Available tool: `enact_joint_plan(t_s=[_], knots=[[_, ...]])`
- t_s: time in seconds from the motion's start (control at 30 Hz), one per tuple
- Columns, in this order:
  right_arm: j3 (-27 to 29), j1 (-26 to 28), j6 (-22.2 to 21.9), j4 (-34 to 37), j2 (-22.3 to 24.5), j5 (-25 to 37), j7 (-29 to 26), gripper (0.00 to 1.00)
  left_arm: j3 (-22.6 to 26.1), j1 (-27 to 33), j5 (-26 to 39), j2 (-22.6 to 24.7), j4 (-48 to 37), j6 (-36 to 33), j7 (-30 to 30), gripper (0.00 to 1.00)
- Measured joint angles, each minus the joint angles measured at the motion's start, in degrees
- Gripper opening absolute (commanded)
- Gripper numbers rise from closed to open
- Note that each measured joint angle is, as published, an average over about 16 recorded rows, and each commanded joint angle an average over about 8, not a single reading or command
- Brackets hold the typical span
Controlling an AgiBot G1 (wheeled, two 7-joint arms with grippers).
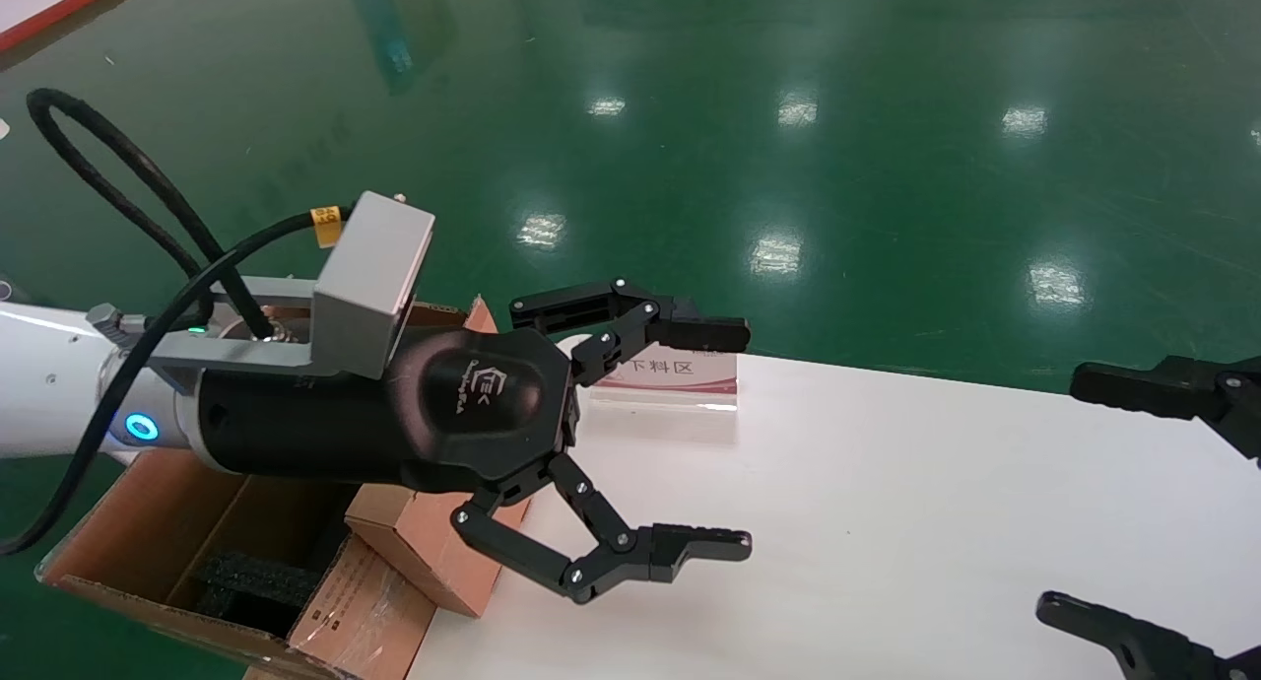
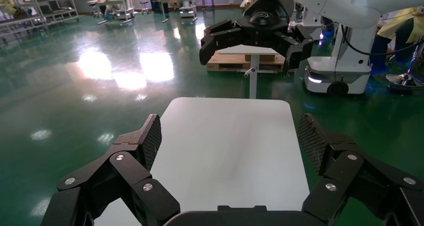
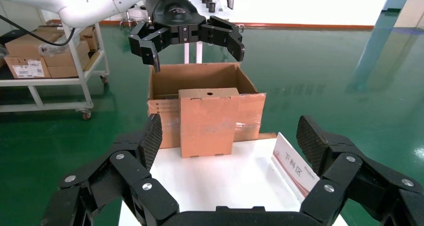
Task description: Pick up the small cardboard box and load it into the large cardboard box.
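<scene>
The left gripper [image 1: 724,439] hangs above the left end of the white table [image 1: 887,522], its fingers [image 1: 690,547] spread wide with nothing between them. Below its palm, the small cardboard box [image 3: 207,121] stands upright at the table's edge, its back against the large cardboard box [image 3: 200,81], which sits open off the table's end with black foam inside. A small sign [image 1: 680,374] stands nearby. The right gripper [image 3: 227,141] waits at the table's other end, spread wide and empty too.
</scene>
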State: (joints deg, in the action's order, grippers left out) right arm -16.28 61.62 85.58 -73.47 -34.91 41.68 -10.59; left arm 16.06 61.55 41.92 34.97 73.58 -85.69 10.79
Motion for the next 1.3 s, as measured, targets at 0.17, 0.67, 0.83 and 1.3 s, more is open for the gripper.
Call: enact_joint_plan(t_s=[0.17,0.67,0.83,1.3], knots=[[-0.01,0.01,0.00,0.01,0.00,-0.01,0.01,1.00,0.32,0.25,0.62,-0.17,0.38,0.14,0.54,1.00],[-0.07,0.04,0.01,0.05,0.01,-0.04,0.04,1.00,6.87,7.97,14.67,-1.15,2.51,0.16,10.20,1.00],[-0.09,0.04,0.00,0.05,0.02,-0.05,0.05,1.00,11.89,14.72,25.31,-0.57,2.89,-1.38,16.57,1.00],[-0.14,0.06,-0.02,0.05,0.04,-0.09,0.08,1.00,32.62,35.59,46.06,2.50,2.20,-5.35,34.26,1.00]])
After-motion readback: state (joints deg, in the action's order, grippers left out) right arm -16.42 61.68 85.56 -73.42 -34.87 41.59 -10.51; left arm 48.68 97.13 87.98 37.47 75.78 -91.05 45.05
